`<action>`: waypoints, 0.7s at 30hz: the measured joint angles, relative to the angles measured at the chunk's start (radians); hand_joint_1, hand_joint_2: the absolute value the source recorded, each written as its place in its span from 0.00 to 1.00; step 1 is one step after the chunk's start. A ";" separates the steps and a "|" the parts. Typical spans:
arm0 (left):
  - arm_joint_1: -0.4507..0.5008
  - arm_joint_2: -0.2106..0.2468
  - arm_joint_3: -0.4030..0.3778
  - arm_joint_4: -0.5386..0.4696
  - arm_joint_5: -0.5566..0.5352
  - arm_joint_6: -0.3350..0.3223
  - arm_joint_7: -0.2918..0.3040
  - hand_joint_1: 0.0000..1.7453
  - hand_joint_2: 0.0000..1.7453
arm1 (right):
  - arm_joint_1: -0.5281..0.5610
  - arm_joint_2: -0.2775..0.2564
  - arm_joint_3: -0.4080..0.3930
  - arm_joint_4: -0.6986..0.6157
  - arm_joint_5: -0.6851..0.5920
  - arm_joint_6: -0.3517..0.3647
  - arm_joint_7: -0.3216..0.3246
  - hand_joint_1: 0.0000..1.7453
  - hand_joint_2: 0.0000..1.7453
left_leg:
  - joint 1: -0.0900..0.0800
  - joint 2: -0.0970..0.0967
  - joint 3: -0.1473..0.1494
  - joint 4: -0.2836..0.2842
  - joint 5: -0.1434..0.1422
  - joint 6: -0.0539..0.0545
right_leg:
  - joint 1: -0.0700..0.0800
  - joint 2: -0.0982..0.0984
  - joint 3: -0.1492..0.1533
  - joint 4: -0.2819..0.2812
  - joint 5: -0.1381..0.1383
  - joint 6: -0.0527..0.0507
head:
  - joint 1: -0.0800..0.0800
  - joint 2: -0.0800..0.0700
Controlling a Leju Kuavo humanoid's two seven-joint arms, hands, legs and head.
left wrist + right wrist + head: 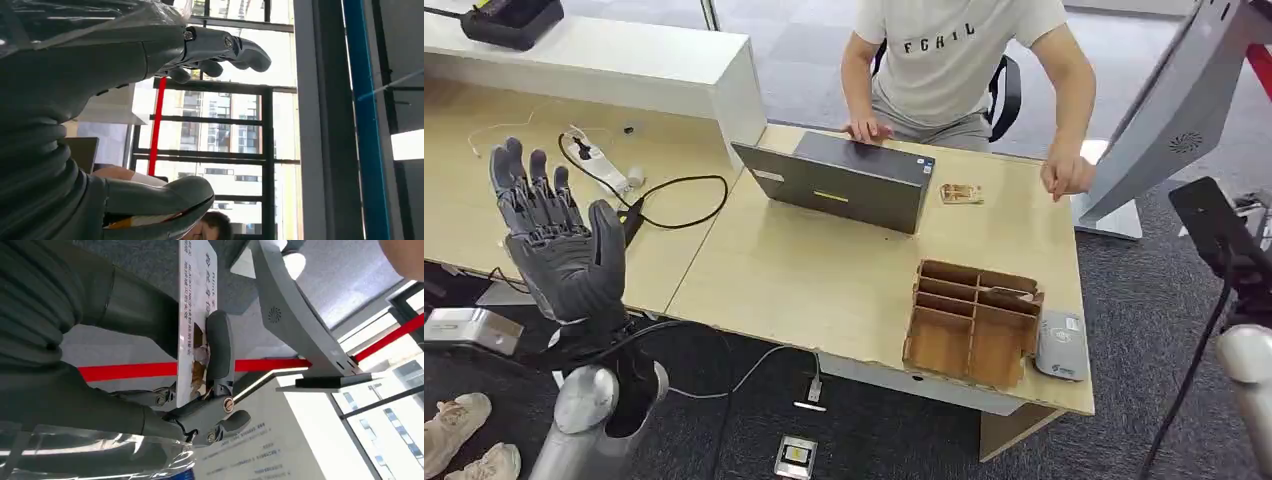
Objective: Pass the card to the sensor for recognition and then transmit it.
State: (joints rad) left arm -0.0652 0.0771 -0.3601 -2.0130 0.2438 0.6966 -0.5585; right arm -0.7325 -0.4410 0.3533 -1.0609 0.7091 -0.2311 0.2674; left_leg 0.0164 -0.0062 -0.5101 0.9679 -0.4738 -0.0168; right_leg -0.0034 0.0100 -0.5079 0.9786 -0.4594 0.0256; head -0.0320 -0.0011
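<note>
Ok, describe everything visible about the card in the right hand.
The card is thin, white and flat, seemingly plastic, with lines of small dark print and a brownish picture patch near the gripped end. The right hand pinches it between its thick grey thumb and darker fingers behind it, seen nearly edge-on. The free end sticks out past the hand, touching nothing else, beside a grey slanted stand.

Laptop and cardboard organizer flank bare desk; reader beside organizer.

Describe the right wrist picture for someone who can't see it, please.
A grey robot hand pinches a white printed card edge-on between its thumb and fingers. Beyond it stands a slanted grey kiosk-like screen stand, with a red strip across the background.
</note>
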 joint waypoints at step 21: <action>0.034 -0.010 0.015 -0.007 -0.040 0.000 0.008 0.00 1.00 | 0.202 -0.049 -0.047 -0.203 0.050 -0.069 0.007 1.00 1.00 | 0.000 0.000 0.000 0.000 0.000 0.000 | 0.000 0.000 0.000 0.000 0.000 0.000 | 0.000 0.000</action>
State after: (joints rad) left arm -0.0311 0.0671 -0.3452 -2.0199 0.2040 0.6966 -0.5501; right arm -0.5309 -0.4902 0.3063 -1.2635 0.7591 -0.3002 0.2743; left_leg 0.0164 -0.0063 -0.5103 0.9679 -0.4739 -0.0168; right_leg -0.0034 0.0100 -0.5078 0.9782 -0.4595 0.0256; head -0.0320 -0.0011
